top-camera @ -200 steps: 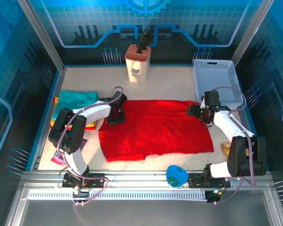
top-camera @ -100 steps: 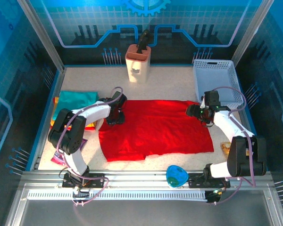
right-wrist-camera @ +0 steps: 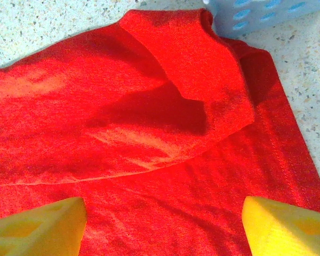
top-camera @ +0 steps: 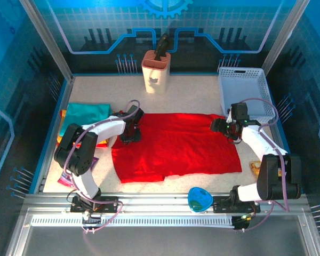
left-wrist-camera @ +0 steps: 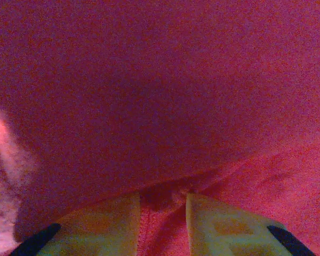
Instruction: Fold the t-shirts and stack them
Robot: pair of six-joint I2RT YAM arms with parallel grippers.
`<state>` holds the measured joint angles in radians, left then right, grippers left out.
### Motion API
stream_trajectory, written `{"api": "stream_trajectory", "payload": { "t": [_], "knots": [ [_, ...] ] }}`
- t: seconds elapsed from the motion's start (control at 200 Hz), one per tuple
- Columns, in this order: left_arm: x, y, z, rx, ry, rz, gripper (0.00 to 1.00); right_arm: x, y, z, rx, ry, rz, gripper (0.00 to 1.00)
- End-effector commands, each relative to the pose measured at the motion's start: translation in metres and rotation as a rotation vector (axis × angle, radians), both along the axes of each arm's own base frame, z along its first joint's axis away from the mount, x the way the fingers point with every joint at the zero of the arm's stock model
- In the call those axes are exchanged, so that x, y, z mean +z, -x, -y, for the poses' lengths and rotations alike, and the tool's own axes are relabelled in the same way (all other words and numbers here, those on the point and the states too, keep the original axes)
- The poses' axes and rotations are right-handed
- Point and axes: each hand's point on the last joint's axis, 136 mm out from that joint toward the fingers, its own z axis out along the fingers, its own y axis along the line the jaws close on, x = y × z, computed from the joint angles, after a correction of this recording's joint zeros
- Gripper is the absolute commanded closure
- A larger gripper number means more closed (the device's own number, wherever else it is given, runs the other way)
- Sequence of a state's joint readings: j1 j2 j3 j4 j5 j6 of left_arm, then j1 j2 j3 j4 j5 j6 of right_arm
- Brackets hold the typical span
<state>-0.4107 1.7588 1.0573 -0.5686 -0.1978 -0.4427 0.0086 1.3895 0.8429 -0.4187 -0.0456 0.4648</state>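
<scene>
A bright red t-shirt (top-camera: 176, 145) lies spread flat in the middle of the table. My left gripper (top-camera: 130, 129) sits low on its upper left corner. In the left wrist view its fingers (left-wrist-camera: 106, 224) stand a narrow gap apart, open, with a loose ridge of red cloth (left-wrist-camera: 160, 106) between them. My right gripper (top-camera: 227, 128) hovers over the upper right corner, open wide. Its fingers (right-wrist-camera: 48, 224) are spread above a folded-over sleeve (right-wrist-camera: 192, 69), holding nothing. A stack of folded t-shirts (top-camera: 86, 112), teal on top, sits at the left edge.
A light blue mesh basket (top-camera: 224, 90) stands at the back right, its corner (right-wrist-camera: 266, 13) just beyond the sleeve. A beige holder (top-camera: 156, 73) stands at the back centre. A blue object (top-camera: 199, 199) lies at the front edge, and a purple packet (top-camera: 67, 176) at the left.
The left gripper's fingers have parted a little on the shirt's corner. The right arm and the shirt have not moved.
</scene>
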Motion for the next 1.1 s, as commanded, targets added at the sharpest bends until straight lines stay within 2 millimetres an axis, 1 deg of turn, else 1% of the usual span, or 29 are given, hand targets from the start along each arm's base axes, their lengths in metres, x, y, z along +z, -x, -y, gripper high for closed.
{"api": "stream_trajectory", "payload": {
  "t": [0.0,0.14,0.345,0.465,0.515,0.58,0.755,0.805,0.966,1.096],
  "knots": [
    [0.001,0.001,-0.008,0.007,-0.041,0.023,0.72,-0.002,0.005,-0.008,0.039,-0.007,-0.010,0.23],
    [0.001,-0.003,-0.007,0.000,-0.048,0.025,0.77,-0.003,0.006,-0.008,0.038,-0.007,-0.013,0.23],
    [-0.005,-0.003,-0.007,-0.009,-0.056,0.006,0.84,-0.002,0.005,-0.008,0.038,-0.004,-0.011,0.23],
    [-0.001,-0.002,-0.006,-0.012,-0.048,0.005,0.90,-0.002,0.004,-0.008,0.039,-0.005,-0.014,0.23],
    [0.002,0.000,-0.004,-0.015,-0.041,0.002,0.93,-0.001,0.004,-0.009,0.039,-0.007,-0.012,0.23],
    [0.009,0.003,0.001,-0.024,-0.011,-0.016,0.94,-0.002,0.003,-0.009,0.041,-0.008,-0.013,0.23],
    [0.041,0.016,0.018,-0.044,0.006,-0.044,0.99,-0.002,0.002,-0.009,0.039,-0.007,-0.015,0.23],
    [0.047,0.021,0.021,-0.032,0.012,-0.056,1.00,-0.003,0.002,-0.009,0.038,-0.010,-0.016,0.23],
    [0.059,0.037,0.034,-0.003,0.024,-0.097,1.00,-0.004,0.003,-0.010,0.040,-0.015,-0.018,0.24],
    [0.066,0.046,0.052,0.008,0.049,-0.114,1.00,-0.006,0.004,-0.009,0.042,-0.013,-0.020,0.24]
  ]
}}
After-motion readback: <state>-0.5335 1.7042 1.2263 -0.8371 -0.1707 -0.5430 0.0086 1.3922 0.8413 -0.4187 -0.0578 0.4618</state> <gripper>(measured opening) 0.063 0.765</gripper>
